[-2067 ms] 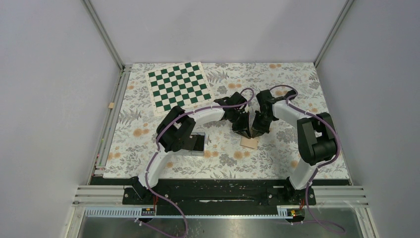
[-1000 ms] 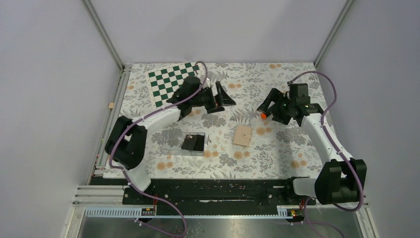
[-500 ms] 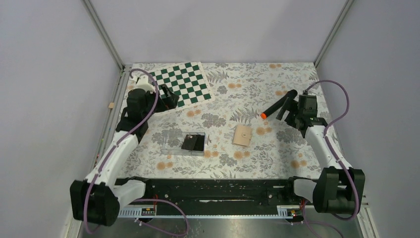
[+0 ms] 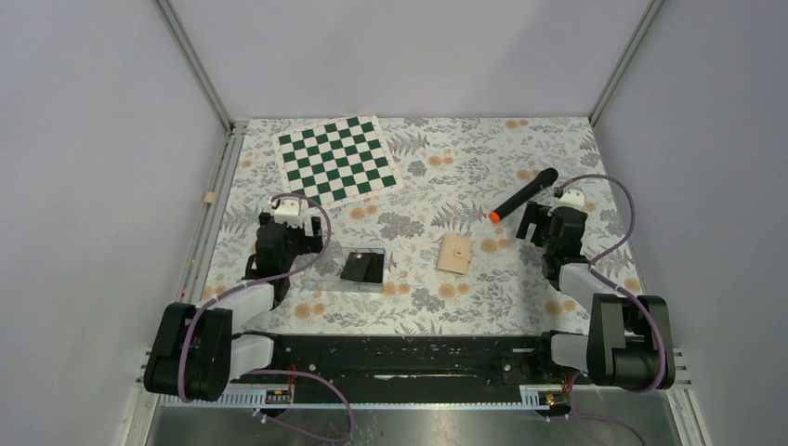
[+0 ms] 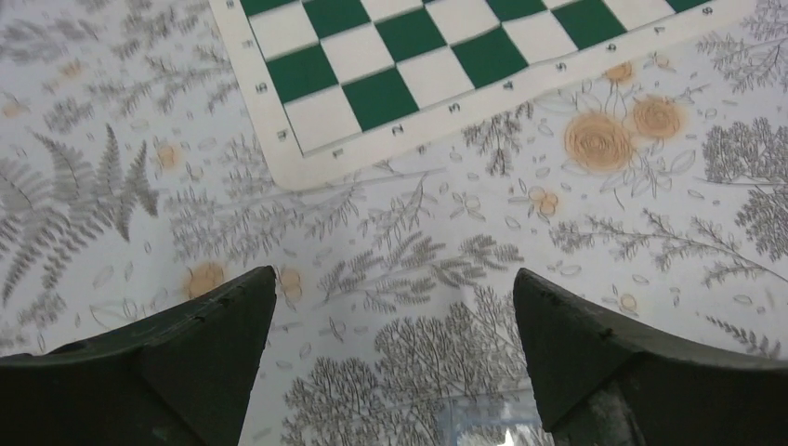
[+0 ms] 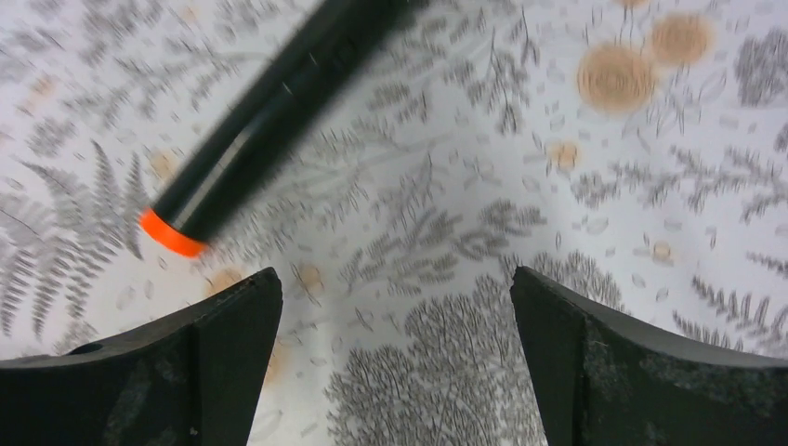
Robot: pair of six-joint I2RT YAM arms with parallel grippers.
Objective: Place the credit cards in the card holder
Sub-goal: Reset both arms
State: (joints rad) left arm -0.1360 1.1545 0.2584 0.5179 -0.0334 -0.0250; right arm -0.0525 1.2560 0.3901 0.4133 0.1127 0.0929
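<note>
The tan card holder [image 4: 457,253] lies folded shut on the flowered table, its snap dot facing up. To its left, black credit cards [image 4: 362,268] rest in a clear plastic tray [image 4: 321,271]. My left gripper [image 4: 305,238] [image 5: 392,279] hovers open and empty just left of the tray, whose corner [image 5: 492,420] shows between its fingers. Right of the holder, my right gripper [image 4: 536,226] [image 6: 395,275] is open and empty over bare cloth. Neither wrist view shows the card holder.
A black microphone with an orange end [image 4: 523,195] [image 6: 269,111] lies diagonally just ahead of the right gripper. A green and white chessboard mat [image 4: 336,160] [image 5: 446,56] sits at the far left. Both arms reach out over the sides of the table.
Both arms have moved apart toward the sides of the table. The microphone, near the right gripper a second ago, now lies alone on the table. Holder and tray have not moved.
</note>
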